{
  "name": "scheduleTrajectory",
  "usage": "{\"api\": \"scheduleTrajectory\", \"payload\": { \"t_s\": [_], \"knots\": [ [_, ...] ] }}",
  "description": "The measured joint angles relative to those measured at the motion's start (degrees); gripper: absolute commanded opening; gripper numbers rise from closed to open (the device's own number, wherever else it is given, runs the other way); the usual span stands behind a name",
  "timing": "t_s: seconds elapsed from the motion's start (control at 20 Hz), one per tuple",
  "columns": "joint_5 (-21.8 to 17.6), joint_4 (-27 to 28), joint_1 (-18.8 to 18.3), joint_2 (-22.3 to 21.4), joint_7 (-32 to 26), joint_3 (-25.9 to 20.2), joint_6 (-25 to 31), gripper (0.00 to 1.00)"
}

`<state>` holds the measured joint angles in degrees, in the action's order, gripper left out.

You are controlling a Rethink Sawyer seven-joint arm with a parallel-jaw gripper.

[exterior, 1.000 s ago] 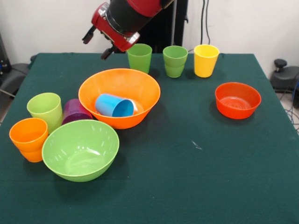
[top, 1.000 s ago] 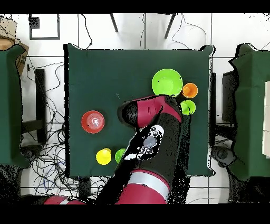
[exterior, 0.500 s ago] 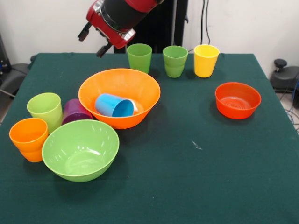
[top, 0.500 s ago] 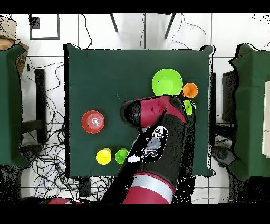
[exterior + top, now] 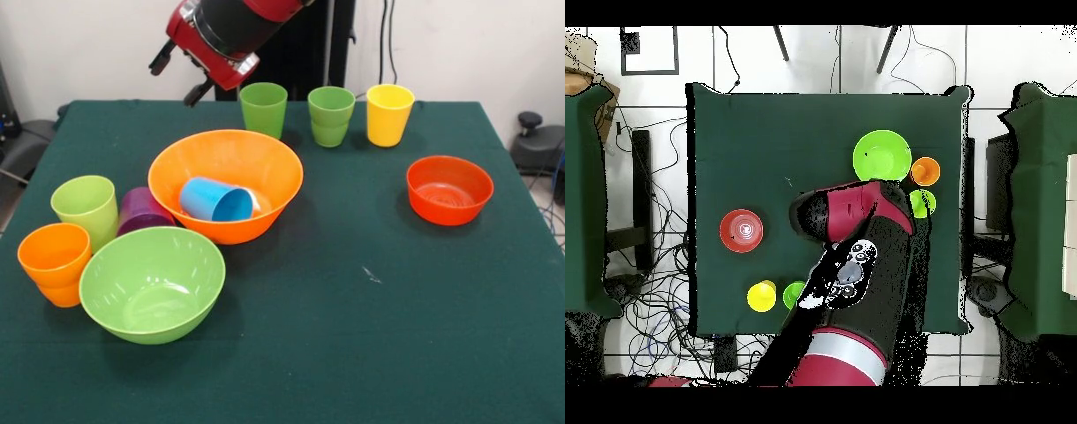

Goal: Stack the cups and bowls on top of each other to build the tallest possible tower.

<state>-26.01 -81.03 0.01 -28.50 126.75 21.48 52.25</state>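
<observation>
A large orange bowl (image 5: 225, 181) stands left of centre, and a blue cup (image 5: 216, 200) lies on its side inside it. In front of it sits a lime bowl (image 5: 152, 283), also seen from above (image 5: 882, 156). Beside these stand a lime cup (image 5: 86, 208), a purple cup (image 5: 141, 212) and an orange cup (image 5: 55, 262). Along the far edge are a dark green cup (image 5: 263, 109), a green cup (image 5: 331, 115) and a yellow cup (image 5: 389, 114). A red-orange bowl (image 5: 449, 189) sits alone at the right. My gripper (image 5: 179, 75) hangs open and empty in the air, left of the dark green cup.
In the overhead view the arm (image 5: 855, 260) covers the orange bowl and the cups near it. The red-orange bowl (image 5: 741, 230) and the yellow cup (image 5: 761, 296) show beside the arm. The green cloth (image 5: 371, 336) is bare in the near right half.
The gripper has risen a little and shifted slightly left, away from the dark green cup. No cup or bowl has moved.
</observation>
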Motion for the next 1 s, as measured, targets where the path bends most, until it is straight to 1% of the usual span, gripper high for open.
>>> {"api": "scheduleTrajectory", "payload": {
  "t_s": [0.3,0.55,0.75,1.0],
  "knots": [
    [0.01,0.00,1.18,0.26,0.00,0.62,0.01,1.00],
    [0.01,0.02,2.08,1.31,0.00,1.71,0.00,1.00],
    [0.23,0.03,2.46,2.50,0.01,2.72,0.00,1.00],
    [1.49,0.24,2.75,4.54,0.72,4.07,0.00,1.00]
  ]
}}
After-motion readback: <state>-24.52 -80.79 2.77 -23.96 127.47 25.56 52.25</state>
